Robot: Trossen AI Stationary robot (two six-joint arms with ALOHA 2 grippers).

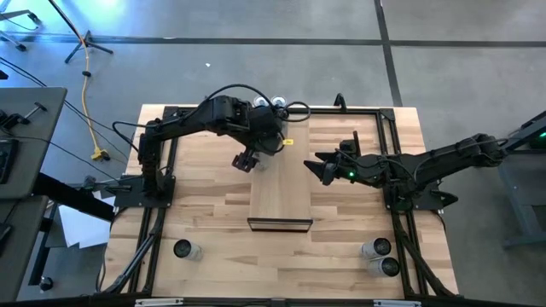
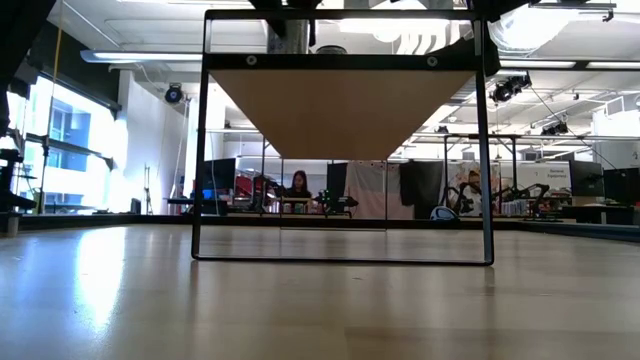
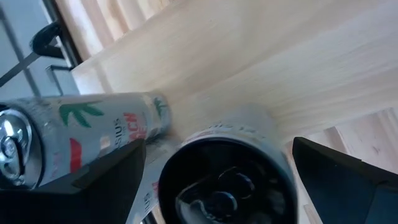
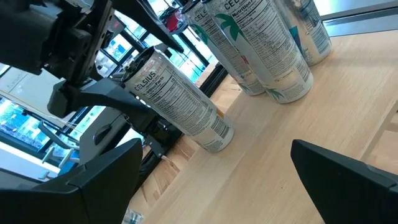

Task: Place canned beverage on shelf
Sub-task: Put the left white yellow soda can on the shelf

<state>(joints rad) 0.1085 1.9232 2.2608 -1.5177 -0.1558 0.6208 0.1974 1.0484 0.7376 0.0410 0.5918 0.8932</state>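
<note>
Left pincer: jaws wide, straddling a can that stands upright on the shelf's far end; its fingers sit beside the can wall, and whether they touch it cannot be told.
Can writing: "CELSIUS" down the side, above a nutrition panel in fine print.
Can look: slim, white-silver, green palm leaf and a red patch; dark top with pull tab.
Shelf: long pale wood board on a dark frame, at the middle of the desk.
Right pincer: jaws wide, empty, just beside the shelf's right edge.
Other cans: 3 more by the shelf's far end; 1 near the desk's front left, 2 front right.
</note>
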